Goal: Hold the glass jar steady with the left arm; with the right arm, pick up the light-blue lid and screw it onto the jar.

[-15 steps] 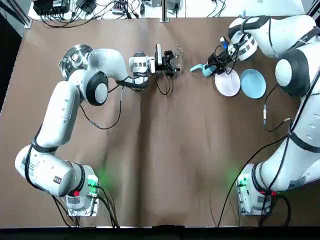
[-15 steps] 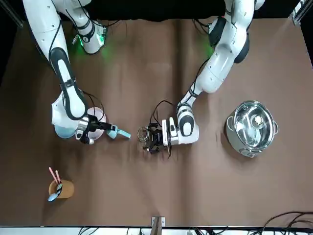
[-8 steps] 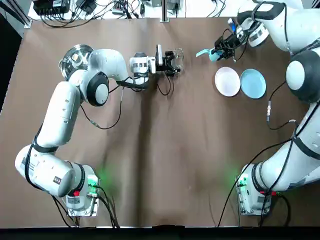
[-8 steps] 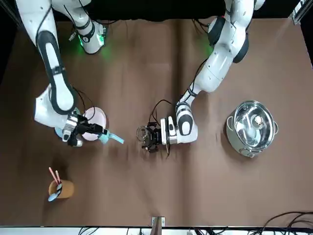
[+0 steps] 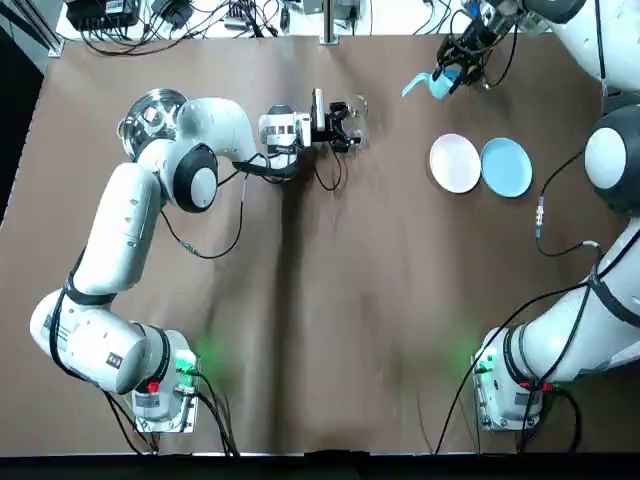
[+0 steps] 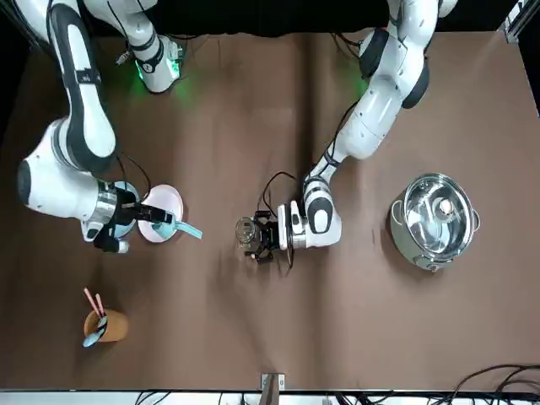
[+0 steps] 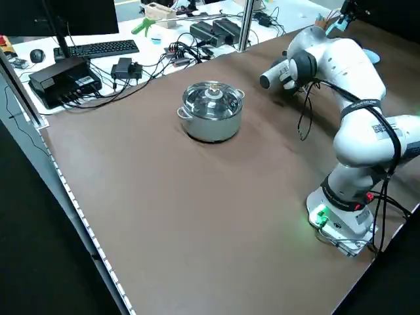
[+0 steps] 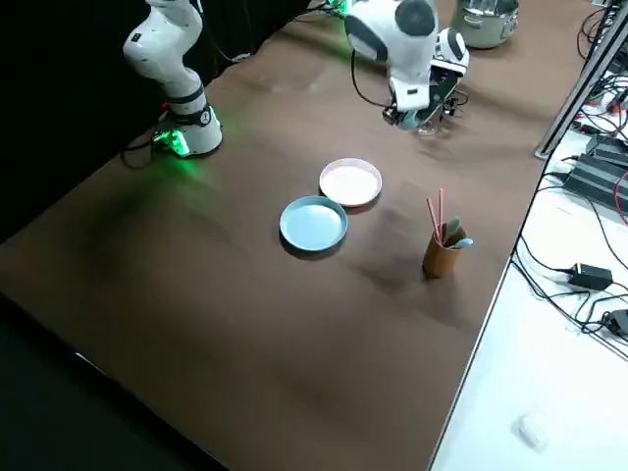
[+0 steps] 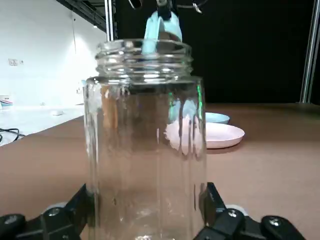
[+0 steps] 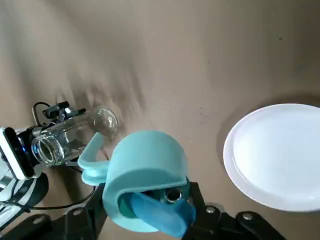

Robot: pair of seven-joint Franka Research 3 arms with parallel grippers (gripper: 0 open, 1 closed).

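A steel pot stands at the far left of the desk, clear of the work. To its right, at the far middle, the left fingers are closed on the lower body of the jar. The jar stands upright on the desk with its threaded mouth bare. Farther right, well apart from the jar and raised above the desk near its far edge, the lid hangs clamped in the right fingers, its loop handle pointing toward the jar. Nearer and to the right, a white plate and a blue plate lie just beside each other.

The step in hand looks like carrying the lid across to the jar. To do it well, the right arm should probably travel left at a height above the mouth. It should then level the lid with the rim, centre it, and lower it straight until the threads meet before any twist. A tilted start would likely cross-thread. The left fingers need a firm hold, since smooth glass may spin under the turning force.
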